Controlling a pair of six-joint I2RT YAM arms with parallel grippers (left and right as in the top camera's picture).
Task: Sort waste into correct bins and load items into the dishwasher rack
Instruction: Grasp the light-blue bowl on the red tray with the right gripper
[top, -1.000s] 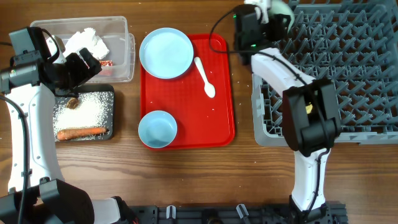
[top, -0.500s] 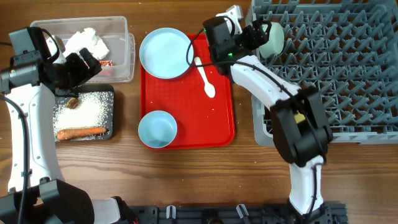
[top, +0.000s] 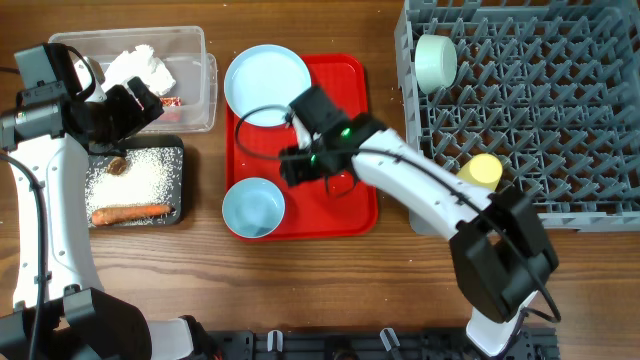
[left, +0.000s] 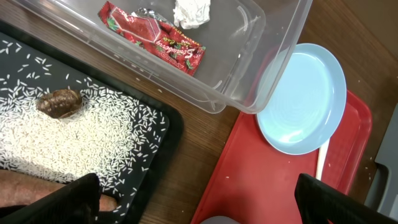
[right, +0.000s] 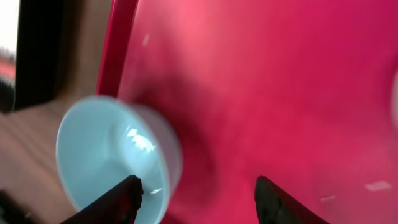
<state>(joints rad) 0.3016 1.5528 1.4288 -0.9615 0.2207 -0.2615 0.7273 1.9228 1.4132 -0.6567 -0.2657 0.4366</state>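
The clear tub (top: 195, 60) holds the crumpled tissue (top: 140, 68) and the red wrapper (left: 152, 34). The black tray (top: 178, 150) holds rice grains (top: 145, 180), the brown lump (left: 60, 102) and the orange sausage stick (top: 130, 212). The blue plate (top: 267, 85) and blue bowl (top: 253, 207) sit on the red tray. The pale green bowl (top: 436, 60) and yellow cup (top: 480, 172) are in the grey rack (top: 560, 110). My right gripper (top: 298, 168) is open and empty, low over the red tray beside the blue bowl (right: 118, 149). My left gripper (left: 205, 205) is open and empty near the tub's corner. Only the spoon handle (left: 321, 160) shows.
The flat red tray (top: 345, 205) lies between the bins and the rack. My right arm stretches across its right half and covers the spoon in the overhead view. Bare wooden table (top: 300, 290) runs along the front.
My right arm has swung from the rack's left corner down over the red tray, leaving the pale green bowl in the rack. The left arm has not moved.
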